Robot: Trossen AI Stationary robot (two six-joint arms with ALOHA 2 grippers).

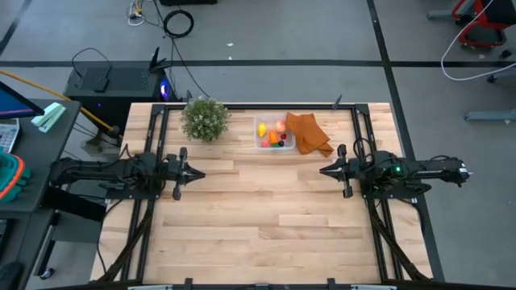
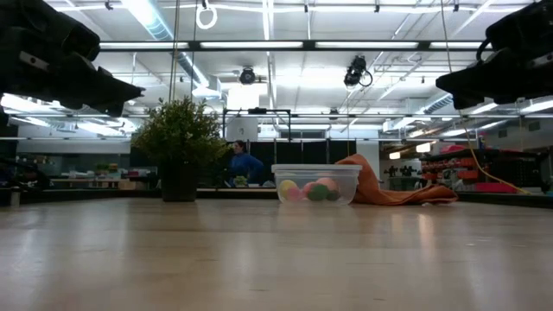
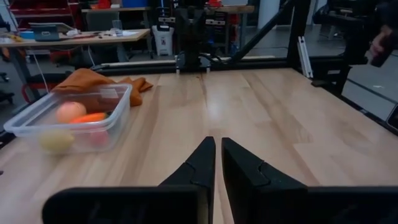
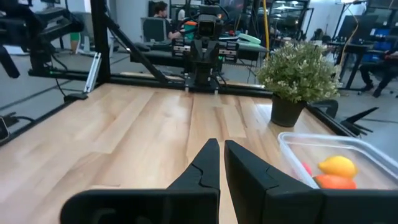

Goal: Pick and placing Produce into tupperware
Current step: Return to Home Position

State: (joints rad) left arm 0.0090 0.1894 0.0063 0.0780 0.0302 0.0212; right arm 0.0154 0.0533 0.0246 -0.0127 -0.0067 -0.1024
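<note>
left tool is kept narrow, empty, above counter | right tool likewise | lemon, carrot are contained in tupperware

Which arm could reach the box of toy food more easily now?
Probably the right: the right gripper sits nearer the tupperware than the left gripper, and the plant stands over by the left one.

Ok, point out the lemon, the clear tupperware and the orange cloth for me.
lemon [image 4: 337, 166]: right wrist view, middle of its yellow skin.
tupperware [image 2: 295, 173]: low view, bare upper part of its front wall.
orange cloth [image 1: 309, 134]: high view, centre of the crumpled fabric.
</note>
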